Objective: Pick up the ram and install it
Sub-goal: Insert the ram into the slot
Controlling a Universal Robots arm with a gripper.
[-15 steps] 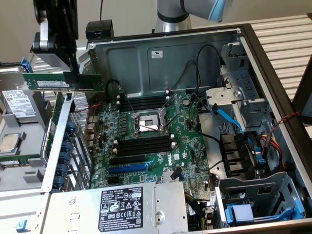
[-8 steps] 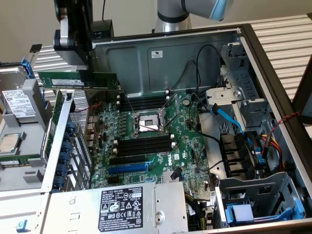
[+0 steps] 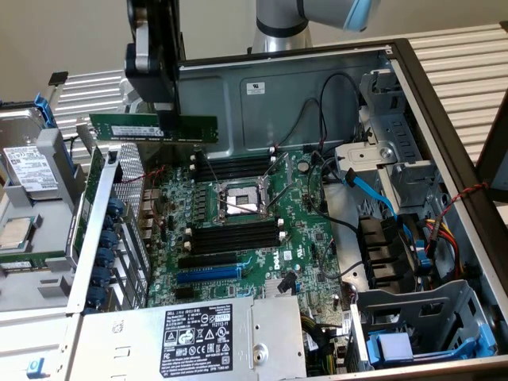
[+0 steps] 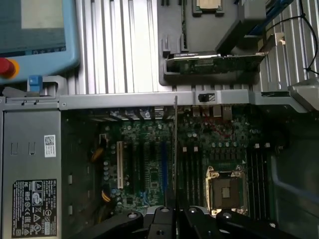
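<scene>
My gripper is clenched on the top edge of the ram, so its contact edge hangs free, up and to the exterior view's left of the CPU socket. 2 banks of empty memory slots flank that socket. The open case lies flat on a slatted metal table.

Not much legible here tbh. The motherboard is showing what's looking like a white Dell logo, sitting sideways near the exterior view's right edge of the board. The black label on the power supply is carrying a row of white certification marks plus fine print, all coming out too small to read. The white strip on the ram, the white sticker on the case wall and the drive label are just reading as blur.
</scene>
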